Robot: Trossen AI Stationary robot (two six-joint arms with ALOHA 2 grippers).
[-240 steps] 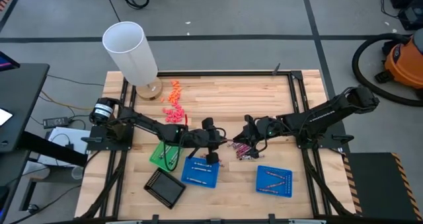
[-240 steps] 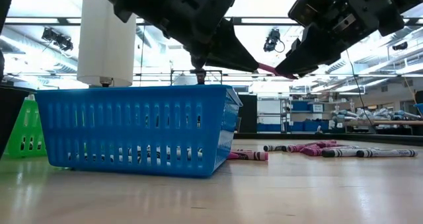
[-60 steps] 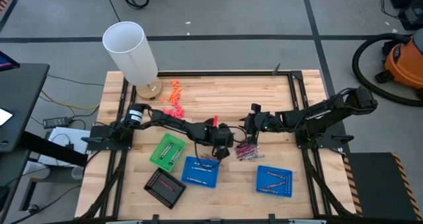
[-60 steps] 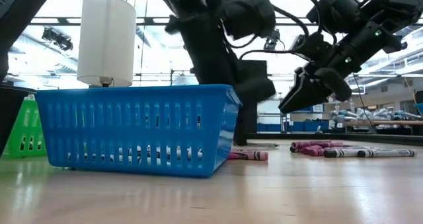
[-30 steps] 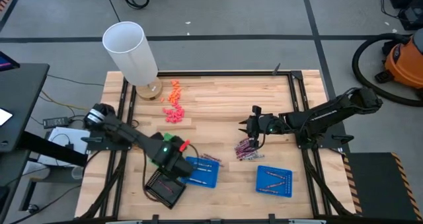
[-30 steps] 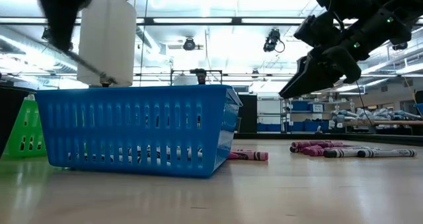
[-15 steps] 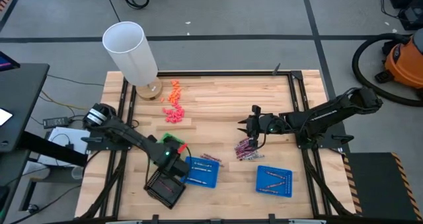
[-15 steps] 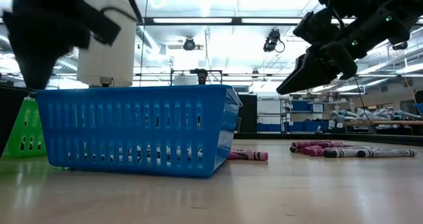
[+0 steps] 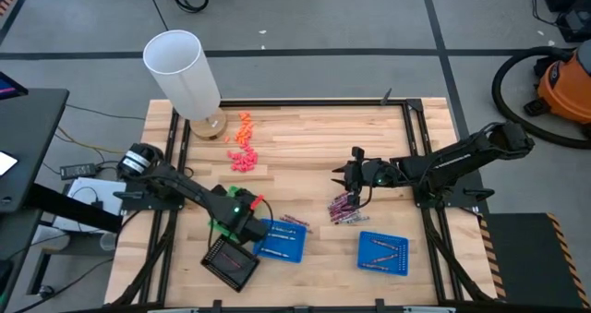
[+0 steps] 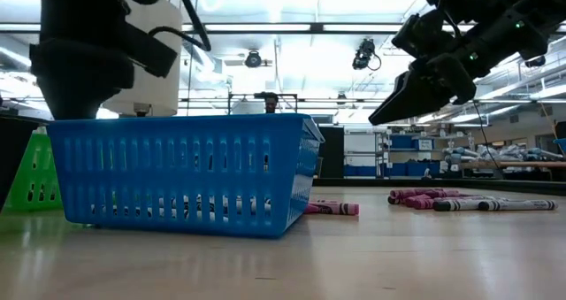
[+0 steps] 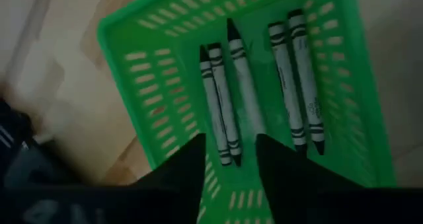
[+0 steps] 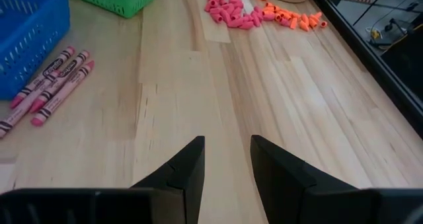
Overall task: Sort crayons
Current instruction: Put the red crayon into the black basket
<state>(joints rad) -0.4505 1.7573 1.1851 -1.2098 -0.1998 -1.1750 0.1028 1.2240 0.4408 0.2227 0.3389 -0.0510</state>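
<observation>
Wooden table (image 9: 305,138): left end effector (image 11: 228,159) (fingers parted, empty) over green basket (image 11: 165,45) holding 5 grey crayons (image 11: 254,85).

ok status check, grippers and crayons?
Left gripper open, empty, over green tray holding grey crayons. Right gripper open, empty, above bare table beside the loose pile. Nothing in the way.

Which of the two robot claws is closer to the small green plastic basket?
The left gripper: it hangs right over the green plastic basket, which holds silvery-grey crayons. The right gripper hovers far across the table, above bare wood beside the loose crayon pile.
</observation>
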